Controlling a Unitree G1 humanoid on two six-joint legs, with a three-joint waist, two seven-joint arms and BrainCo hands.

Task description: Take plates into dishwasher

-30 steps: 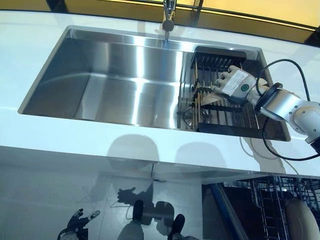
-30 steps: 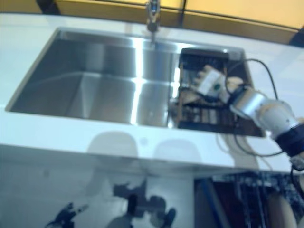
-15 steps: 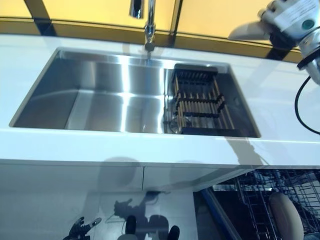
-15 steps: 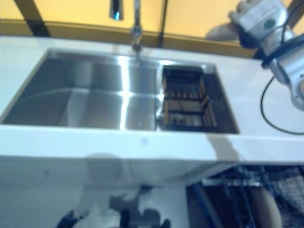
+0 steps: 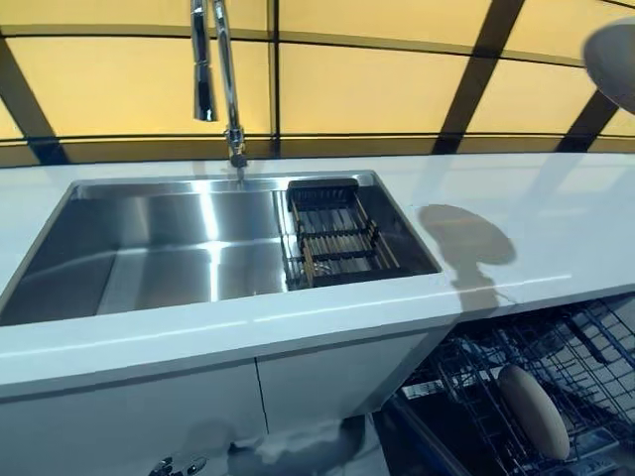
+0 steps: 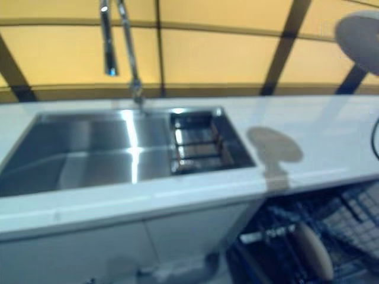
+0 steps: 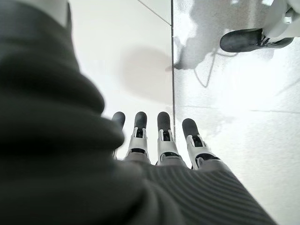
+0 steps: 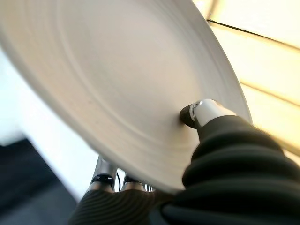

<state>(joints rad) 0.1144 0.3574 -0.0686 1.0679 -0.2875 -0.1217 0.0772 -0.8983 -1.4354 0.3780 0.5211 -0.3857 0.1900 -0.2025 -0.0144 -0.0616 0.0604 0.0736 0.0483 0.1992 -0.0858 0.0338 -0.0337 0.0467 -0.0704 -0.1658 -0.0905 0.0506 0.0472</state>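
In the eye views, 1 white plate [image 5: 615, 58] is held high at the upper right edge, above the white counter [image 5: 556, 213], while a second plate [image 5: 533, 411] stands on edge in the open dishwasher rack [image 5: 466, 382] below the counter; the steel sink [image 5: 159, 253] with its faucet [image 5: 224, 79] holds a dark drying rack [image 5: 332, 238]. In the left wrist view, the left hand [image 7: 161, 140] hangs with fingers straight and relaxed over the pale floor [image 7: 234, 93], holding nothing. In the right wrist view, the right hand [image 8: 206, 112] pinches the raised plate, thumb pressed on its face and fingers [image 8: 101, 180] under its rim
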